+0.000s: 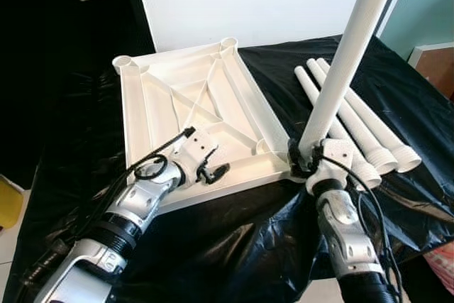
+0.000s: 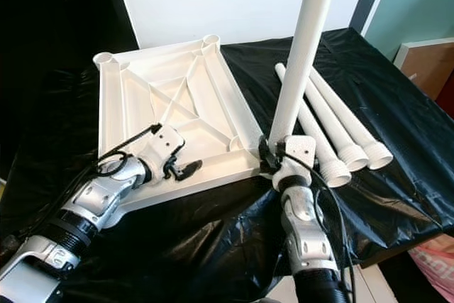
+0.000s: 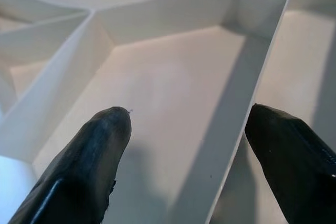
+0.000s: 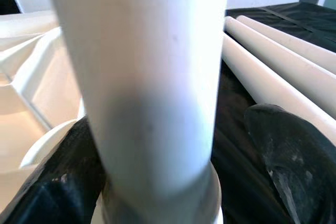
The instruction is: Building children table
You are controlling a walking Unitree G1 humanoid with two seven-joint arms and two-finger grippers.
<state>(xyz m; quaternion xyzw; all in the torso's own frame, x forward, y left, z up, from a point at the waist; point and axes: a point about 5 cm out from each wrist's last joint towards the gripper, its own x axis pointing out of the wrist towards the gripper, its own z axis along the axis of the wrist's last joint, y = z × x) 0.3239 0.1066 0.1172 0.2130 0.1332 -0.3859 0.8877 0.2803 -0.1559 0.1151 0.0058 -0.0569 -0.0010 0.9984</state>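
Our tabletop upside down on black sheet, our right gripper around leg, fingers spread, grip unclear, leg upright at tabletop's near right corner, our left gripper open over tabletop's near rim, three legs right of tabletop

The tabletop and legs looked like smooth, matt white plastic. The sheet beneath was glossy, crinkled black plastic film. The arms looked like silvery metal.

One upturned white tabletop, one upright leg, three legs on black sheeting.
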